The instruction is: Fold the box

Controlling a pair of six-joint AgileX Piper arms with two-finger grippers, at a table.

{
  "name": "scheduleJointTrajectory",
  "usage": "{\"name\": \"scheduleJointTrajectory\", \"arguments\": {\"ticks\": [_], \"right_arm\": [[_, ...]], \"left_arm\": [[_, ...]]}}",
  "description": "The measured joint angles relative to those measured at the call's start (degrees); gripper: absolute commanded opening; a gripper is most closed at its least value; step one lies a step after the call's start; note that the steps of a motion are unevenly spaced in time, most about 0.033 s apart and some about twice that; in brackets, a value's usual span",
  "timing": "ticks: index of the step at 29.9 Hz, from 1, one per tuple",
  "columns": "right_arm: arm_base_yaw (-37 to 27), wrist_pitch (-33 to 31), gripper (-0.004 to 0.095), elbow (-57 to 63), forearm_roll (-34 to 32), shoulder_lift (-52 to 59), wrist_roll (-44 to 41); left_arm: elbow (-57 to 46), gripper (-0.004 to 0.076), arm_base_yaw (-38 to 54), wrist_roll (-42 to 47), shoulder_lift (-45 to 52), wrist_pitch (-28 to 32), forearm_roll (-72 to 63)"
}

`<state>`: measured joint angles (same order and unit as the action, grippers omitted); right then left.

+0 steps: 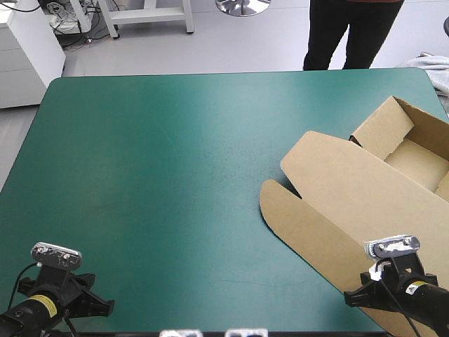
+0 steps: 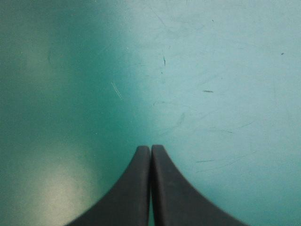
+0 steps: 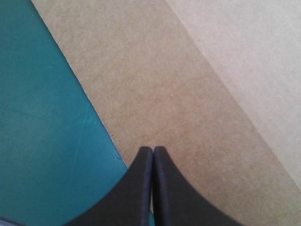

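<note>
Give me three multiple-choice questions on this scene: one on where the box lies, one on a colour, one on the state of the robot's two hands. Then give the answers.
1. Where on the table does the box lie?
A) toward the right edge
B) toward the left edge
C) at the middle of the far edge

2. What colour is the cover?
A) red
B) teal-green
C) white

3. How do the left hand and the right hand stand?
A) both wide open
B) both shut
C) left wide open, right shut

Answers:
1 A: in the high view the brown board runs out to the right edge.
2 B: the bare cover shows teal-green around the box.
3 B: each wrist view shows that hand closed into one pointed arch.
</note>
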<state>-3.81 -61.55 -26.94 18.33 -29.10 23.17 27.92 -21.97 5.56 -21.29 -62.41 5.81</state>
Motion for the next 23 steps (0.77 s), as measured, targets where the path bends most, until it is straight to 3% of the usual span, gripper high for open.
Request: {"name": "scheduleJointTrajectory", "arguments": {"ticks": [23], "right_arm": [[0.0,-0.5,-0.0019,0.1,0.0,0.0,0.0]], "left_arm": [[0.0,-0.001,0.0,0.0,0.0,0.1,0.0]]}}
